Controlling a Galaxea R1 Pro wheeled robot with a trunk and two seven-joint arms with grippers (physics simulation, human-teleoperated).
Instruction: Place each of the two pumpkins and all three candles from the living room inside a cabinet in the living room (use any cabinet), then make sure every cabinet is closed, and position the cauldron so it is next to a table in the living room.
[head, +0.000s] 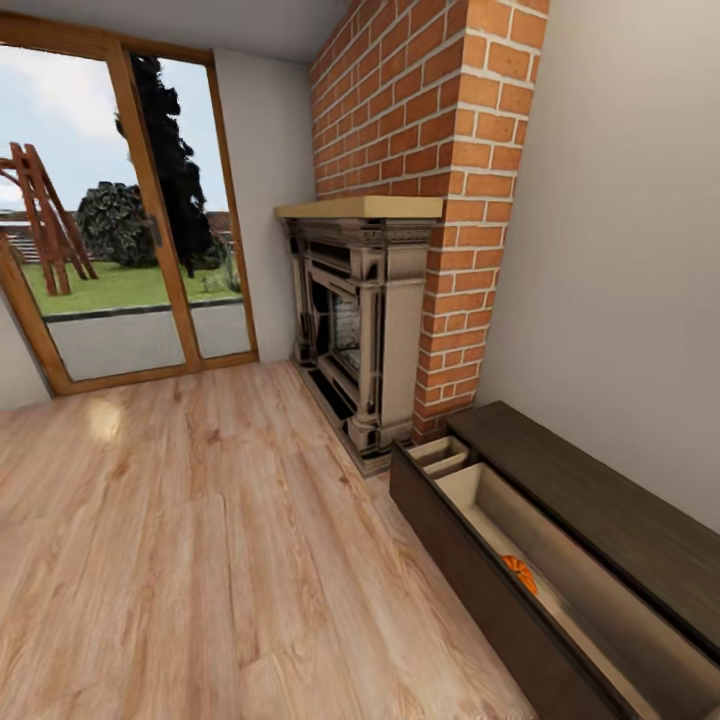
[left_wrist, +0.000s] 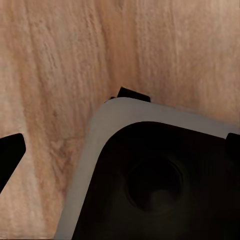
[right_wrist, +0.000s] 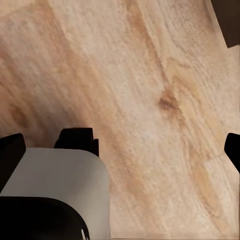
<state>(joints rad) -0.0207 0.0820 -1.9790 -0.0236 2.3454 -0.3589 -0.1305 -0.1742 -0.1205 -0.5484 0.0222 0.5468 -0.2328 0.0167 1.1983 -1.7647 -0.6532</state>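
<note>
My head looks across the wooden floor toward the brick fireplace and, on the near side of it, the cabinet along the wall. Its long drawer stands pulled out, beige inside, and one pumpkin already lies in it, well forward of and off to the right of both my grippers. A smaller compartment at the fireplace end is open too.

My left gripper hangs over bare floor, above the grey-edged corner of my own base; its dark fingertips sit wide apart at the frame edges with nothing between them. My right gripper is the same: fingers spread, empty, pointing down at floorboards beside my base, with a dark corner that may be the cabinet front just beyond it.

So I judge I am between carries: one pumpkin stowed, the other pumpkin and the candles yet to fetch, and I see none of them here. To do this step well I should turn my base away from the cabinet without clipping the protruding drawer front, keep both arms tucked and low as they are, and leave the drawer open for the next drop rather than shutting it now
</note>
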